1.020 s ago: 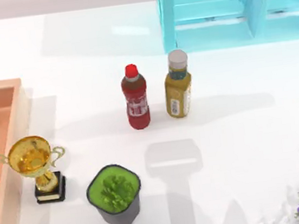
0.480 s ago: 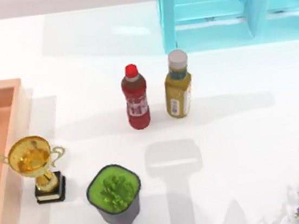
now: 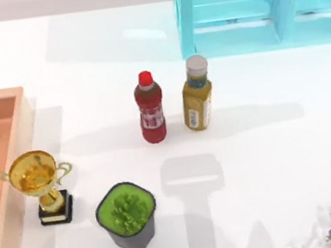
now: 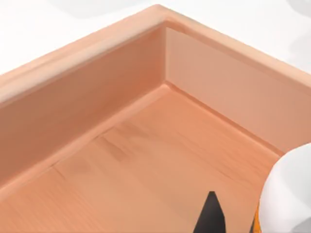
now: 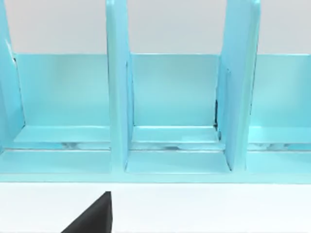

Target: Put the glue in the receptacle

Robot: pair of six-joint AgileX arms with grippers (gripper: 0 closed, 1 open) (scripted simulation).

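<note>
White bench point(image 3: 265, 148), turquoise shelf unit point(image 3: 260, 9) at far edge. Large shallow salmon-orange receptacle with light wooden-looking walls point(image 3: 14, 173) at bench's left side. Left wrist view: left pincer point(image 4: 228, 221) over receptacle floor near inner corner, one dark fingertip point(image 4: 210, 216) just beside small white glue bottle with orange label point(image 4: 286, 194). Grip state: cannot tell. Glue already above box; release judged next. Right pincer point(image 5: 95, 216) parked facing shelf, state unclear.

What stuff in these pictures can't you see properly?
- Glue: left wrist view, cut off by the picture's edge; its cap can't be seen.
- Left end effector: left wrist view, one dark fingertip pokes in at the edge, so open or shut is unclear.
- Receptacle: top view, mostly cut off at the left edge.
- Right end effector: right wrist view, one dark fingertip at the edge, facing the shelf.
</note>
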